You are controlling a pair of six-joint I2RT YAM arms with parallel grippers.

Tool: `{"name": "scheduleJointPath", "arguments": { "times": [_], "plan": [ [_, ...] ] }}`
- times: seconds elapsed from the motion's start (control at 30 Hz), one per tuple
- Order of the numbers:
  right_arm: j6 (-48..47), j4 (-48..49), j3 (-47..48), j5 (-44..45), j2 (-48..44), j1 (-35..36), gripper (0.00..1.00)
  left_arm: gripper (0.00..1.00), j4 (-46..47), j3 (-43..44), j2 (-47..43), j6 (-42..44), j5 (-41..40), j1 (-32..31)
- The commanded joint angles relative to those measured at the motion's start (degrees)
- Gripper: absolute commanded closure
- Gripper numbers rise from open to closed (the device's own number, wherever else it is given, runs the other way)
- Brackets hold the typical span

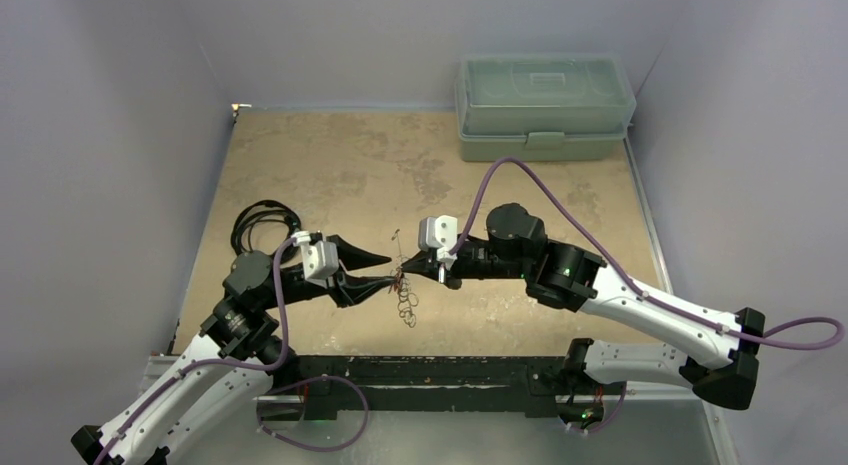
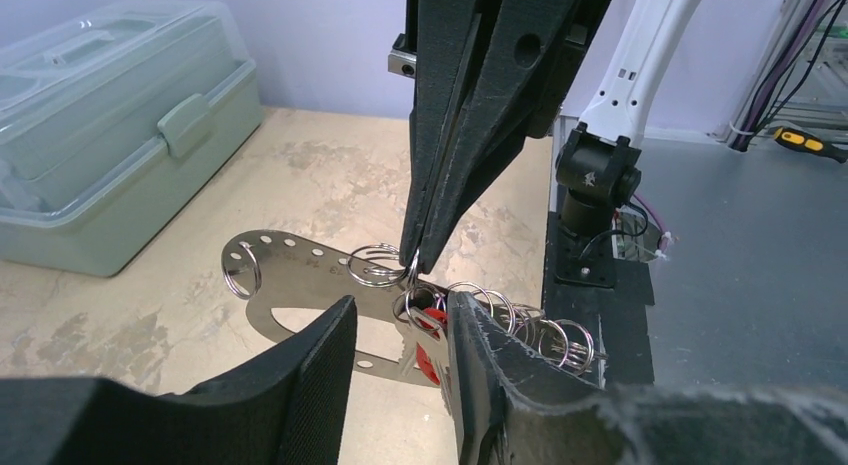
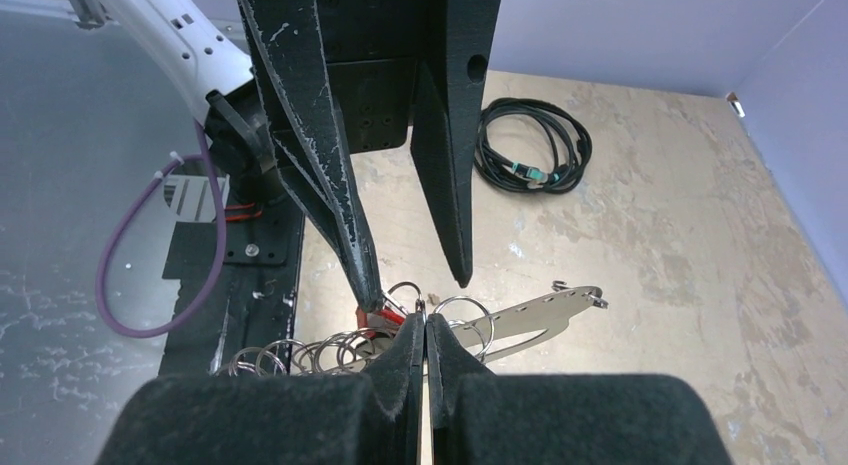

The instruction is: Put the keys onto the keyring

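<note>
The keyring (image 2: 300,270) is a flat silver perforated loop with several wire rings (image 2: 540,330), held above the table. It also shows in the top view (image 1: 406,297) and the right wrist view (image 3: 530,313). The key (image 2: 432,347), silver with a red head, hangs among the rings against my left gripper's right finger (image 2: 490,365). My left gripper (image 2: 402,305) is open around the key and rings. My right gripper (image 3: 422,323) is shut on one wire ring (image 3: 405,290) of the keyring, and comes down from above in the left wrist view (image 2: 418,260). The two grippers meet tip to tip in the top view, left (image 1: 385,270) and right (image 1: 437,272).
A pale green lidded plastic box (image 1: 545,105) stands at the back right. A coiled black cable (image 1: 262,225) lies behind my left arm. The black mounting rail (image 1: 420,375) runs along the table's near edge.
</note>
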Motion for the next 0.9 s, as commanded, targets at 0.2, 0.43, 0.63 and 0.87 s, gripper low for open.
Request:
{"name": "scheduleJointPath", "arguments": {
  "times": [0.2, 0.43, 0.63, 0.87],
  "plan": [
    [1.77, 7.12, -0.71, -3.10, -1.27, 0.14, 1.00, 0.76, 3.40, 0.30, 0.17, -1.18, 2.89, 0.07],
    [2.10, 7.77, -0.80, -4.82, -0.62, 0.15, 1.00, 0.82, 3.49, 0.31, 0.27, -1.13, 3.02, 0.09],
    [2.21, 8.18, -0.94, -5.97, -0.23, 0.14, 1.00, 0.87, 3.71, 0.29, 0.20, -1.04, 3.15, 0.04],
    [2.39, 8.77, -1.32, -6.20, 0.39, 0.14, 1.00, 1.00, 3.86, 0.18, -0.12, -0.71, 3.50, 0.01]
  ]
}}
